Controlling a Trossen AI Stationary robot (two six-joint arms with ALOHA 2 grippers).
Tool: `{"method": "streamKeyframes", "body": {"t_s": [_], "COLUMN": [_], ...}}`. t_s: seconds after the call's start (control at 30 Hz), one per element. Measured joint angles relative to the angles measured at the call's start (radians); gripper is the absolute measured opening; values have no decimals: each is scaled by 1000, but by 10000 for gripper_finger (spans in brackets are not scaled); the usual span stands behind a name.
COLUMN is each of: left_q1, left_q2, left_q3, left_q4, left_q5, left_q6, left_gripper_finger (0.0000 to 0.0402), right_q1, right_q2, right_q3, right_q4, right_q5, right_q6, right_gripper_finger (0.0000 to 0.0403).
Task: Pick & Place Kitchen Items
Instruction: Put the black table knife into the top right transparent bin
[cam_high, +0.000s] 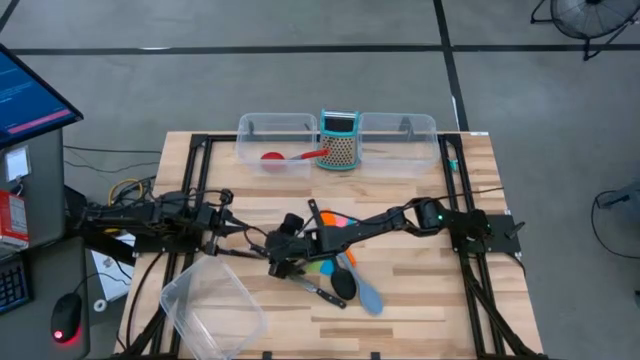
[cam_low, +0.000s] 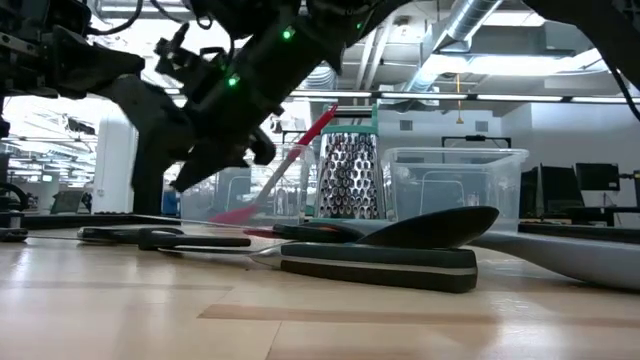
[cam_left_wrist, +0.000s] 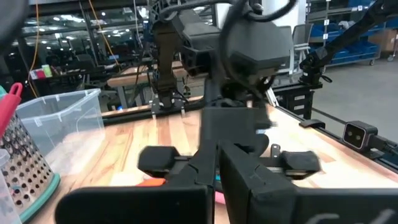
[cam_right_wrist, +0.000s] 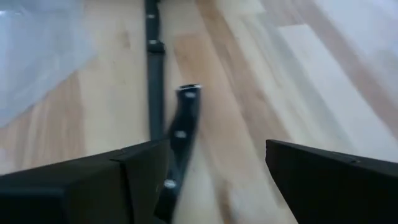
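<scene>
My right gripper (cam_high: 272, 256) reaches in from the table's right and stands open, slanting down over a black-handled knife (cam_right_wrist: 181, 140). The riveted handle lies between its two fingers in the right wrist view, and they do not touch it. A second knife (cam_right_wrist: 154, 74) lies just beyond. Behind the gripper lies a pile of kitchen items: a black spoon (cam_high: 343, 284), a grey-blue spoon (cam_high: 367, 297), another knife (cam_high: 318, 292) and small coloured spatulas (cam_high: 336, 220). A red spoon (cam_high: 275, 157) lies in a far tub. My left gripper (cam_high: 227, 207) waits shut at the left.
Two clear tubs (cam_high: 400, 135) stand at the far edge with the teal-framed grater (cam_high: 340, 140) between them. A third clear tub (cam_high: 210, 310) sits tilted at the near left corner. In the low view, a knife (cam_low: 380, 265) and the black spoon (cam_low: 440, 228) lie nearest.
</scene>
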Motion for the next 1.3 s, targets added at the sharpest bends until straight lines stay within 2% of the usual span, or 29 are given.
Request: {"method": "streamKeyframes", "body": {"t_s": [0.17,0.43,0.63,0.7,0.9,1.3], "left_q1": [0,0,0,0,0,0], "left_q2": [0,0,0,0,0,0], "left_q3": [0,0,-1,-1,-1,-1], "left_q4": [0,0,1,1,1,2], "left_q5": [0,0,0,0,1,0], "left_q6": [0,0,0,0,0,0], "left_gripper_finger": [3,3,3,3,3,3], "right_q1": [-4,-3,-11,-13,-14,-92], "right_q2": [36,40,64,71,115,102], "right_q3": [-1,-1,5,26,118,119], "right_q4": [62,53,18,-22,-110,-264], "right_q5": [-1,-9,-58,-95,-98,-37], "right_q6": [4,-5,2,11,14,22], "right_gripper_finger": [260,260,260,260,260,260]}}
